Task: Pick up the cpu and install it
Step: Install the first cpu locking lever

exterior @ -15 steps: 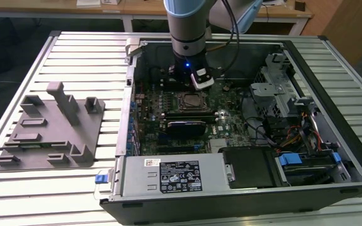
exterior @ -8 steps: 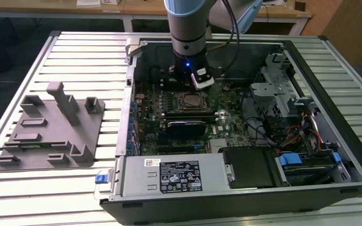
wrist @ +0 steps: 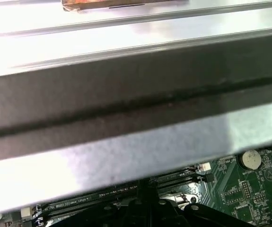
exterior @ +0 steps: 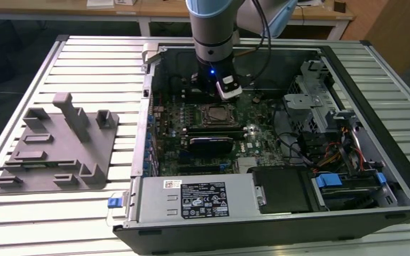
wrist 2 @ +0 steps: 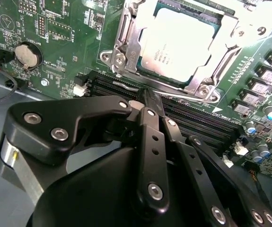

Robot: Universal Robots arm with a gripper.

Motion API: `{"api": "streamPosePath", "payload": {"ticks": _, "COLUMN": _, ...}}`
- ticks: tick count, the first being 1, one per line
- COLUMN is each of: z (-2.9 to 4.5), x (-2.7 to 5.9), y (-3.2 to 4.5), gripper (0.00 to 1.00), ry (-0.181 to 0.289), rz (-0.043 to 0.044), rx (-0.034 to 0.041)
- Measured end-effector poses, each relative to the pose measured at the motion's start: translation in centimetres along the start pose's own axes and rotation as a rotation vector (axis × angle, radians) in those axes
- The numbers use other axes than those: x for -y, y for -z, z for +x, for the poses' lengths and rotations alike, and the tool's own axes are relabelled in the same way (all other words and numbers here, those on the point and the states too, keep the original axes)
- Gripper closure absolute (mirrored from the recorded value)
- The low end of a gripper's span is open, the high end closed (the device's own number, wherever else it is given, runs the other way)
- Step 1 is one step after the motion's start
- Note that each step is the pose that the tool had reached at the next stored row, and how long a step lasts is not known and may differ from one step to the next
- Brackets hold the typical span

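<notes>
We've got the open black desktop computer case (exterior: 376, 160) lying on its side on the slatted metal worktop (exterior: 20, 213), with the green motherboard (exterior: 255, 133) facing up. The cpu, a small flat square chip with a silvery metal top (wrist 2: 178, 45), is sitting in the dark square socket with the metal frame (wrist 2: 126, 52) in the second wrist view, so it looks like it's already seated there. In the exterior view we see that socket spot (exterior: 214, 113) just below the arm's wrist.

The black gripper (wrist 2: 147, 101) hangs just above the motherboard, right beside the socket, over the long black memory slots (wrist 2: 192, 120). Its fingers (wrist 2: 150, 142) are pressed together with nothing between them, and they aren't touching the chip.

A round silver coin battery (wrist 2: 27, 54) sits on the board off to one side. In the first wrist view we see the grey metal wall of the case (wrist: 136, 94) up close.

Over at the exterior view's left, a grey plastic fixture with upright pegs (exterior: 55, 146) rests on the worktop, well apart from the case.
</notes>
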State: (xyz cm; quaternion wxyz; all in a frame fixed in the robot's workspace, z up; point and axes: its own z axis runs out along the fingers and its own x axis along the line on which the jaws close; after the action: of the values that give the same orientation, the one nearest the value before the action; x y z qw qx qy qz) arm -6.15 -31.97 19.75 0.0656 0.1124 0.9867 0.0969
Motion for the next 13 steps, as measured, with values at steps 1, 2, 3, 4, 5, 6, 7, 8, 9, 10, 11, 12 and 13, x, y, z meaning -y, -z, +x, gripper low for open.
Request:
{"api": "streamPosePath", "payload": {"ticks": 1, "z": 0.00, "x": 0.00, "y": 0.00, "gripper": 0.89, "ry": 0.000, "rz": 0.0000, "rx": 0.0000}}
{"api": "streamPosePath", "payload": {"ticks": 2, "z": 0.00, "x": 0.00, "y": 0.00, "gripper": 0.89, "ry": -0.001, "rz": 0.0001, "rx": 0.0002}}
{"api": "streamPosePath", "payload": {"ticks": 3, "z": 0.00, "x": -0.01, "y": -0.01, "gripper": 0.89, "ry": -0.004, "rz": 0.0007, "rx": 0.0009}}
{"api": "streamPosePath", "payload": {"ticks": 4, "z": -0.01, "x": -0.01, "y": -0.01, "gripper": 0.89, "ry": -0.010, "rz": 0.0016, "rx": 0.0023}}
{"api": "streamPosePath", "payload": {"ticks": 5, "z": -0.01, "x": -0.01, "y": -0.01, "gripper": 0.89, "ry": -0.019, "rz": 0.0027, "rx": 0.0043}}
{"api": "streamPosePath", "payload": {"ticks": 6, "z": -0.01, "x": -0.01, "y": -0.03, "gripper": 0.89, "ry": -0.031, "rz": 0.0040, "rx": 0.0068}}
{"api": "streamPosePath", "payload": {"ticks": 7, "z": -0.02, "x": -0.01, "y": -0.03, "gripper": 0.89, "ry": -0.043, "rz": 0.0053, "rx": 0.0093}}
{"api": "streamPosePath", "payload": {"ticks": 8, "z": -0.02, "x": -0.01, "y": -0.04, "gripper": 0.89, "ry": -0.056, "rz": 0.0068, "rx": 0.0120}}
{"api": "streamPosePath", "payload": {"ticks": 9, "z": -0.01, "x": -0.01, "y": -0.04, "gripper": 0.89, "ry": -0.069, "rz": 0.0084, "rx": 0.0149}}
{"api": "streamPosePath", "payload": {"ticks": 10, "z": -0.01, "x": -0.01, "y": -0.05, "gripper": 0.89, "ry": -0.082, "rz": 0.0098, "rx": 0.0175}}
{"api": "streamPosePath", "payload": {"ticks": 11, "z": -0.01, "x": -0.02, "y": -0.05, "gripper": 0.89, "ry": -0.091, "rz": 0.0107, "rx": 0.0194}}
{"api": "streamPosePath", "payload": {"ticks": 12, "z": -0.01, "x": -0.03, "y": -0.06, "gripper": 0.89, "ry": -0.096, "rz": 0.0113, "rx": 0.0205}}
{"api": "streamPosePath", "payload": {"ticks": 13, "z": -0.01, "x": -0.03, "y": -0.06, "gripper": 0.89, "ry": -0.099, "rz": 0.0118, "rx": 0.0211}}
